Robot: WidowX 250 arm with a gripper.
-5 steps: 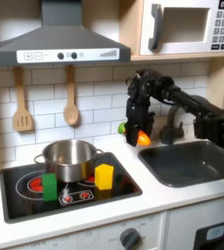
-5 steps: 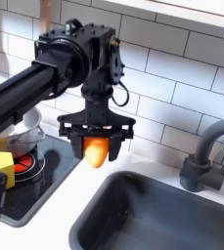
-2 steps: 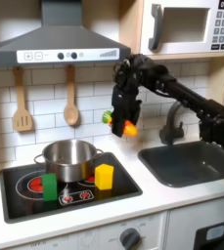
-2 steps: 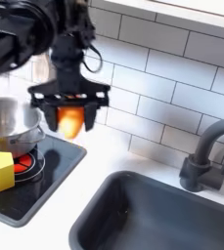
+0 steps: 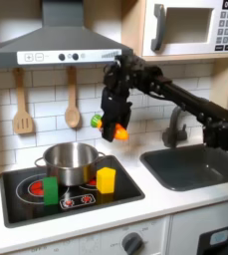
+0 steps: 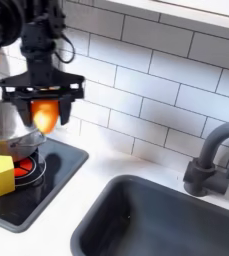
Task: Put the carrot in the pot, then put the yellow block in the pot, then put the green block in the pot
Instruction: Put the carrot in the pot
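Midair, carrot (image 5: 118, 130) clamped in hand (image 5: 115, 127), beside pot (image 5: 71, 159)

Grey range hood (image 5: 58, 42) at 11 o'clock of first exterior view | white microwave (image 5: 193, 27) at 1 o'clock | two wooden utensils (image 5: 23, 103) hanging on white tile at 9 o'clock | black stovetop (image 5: 71, 189) at 7 o'clock | dark grey sink basin (image 6: 166, 222) at 5 o'clock of second exterior view | curved grey faucet (image 6: 214, 158) at 3 o'clock
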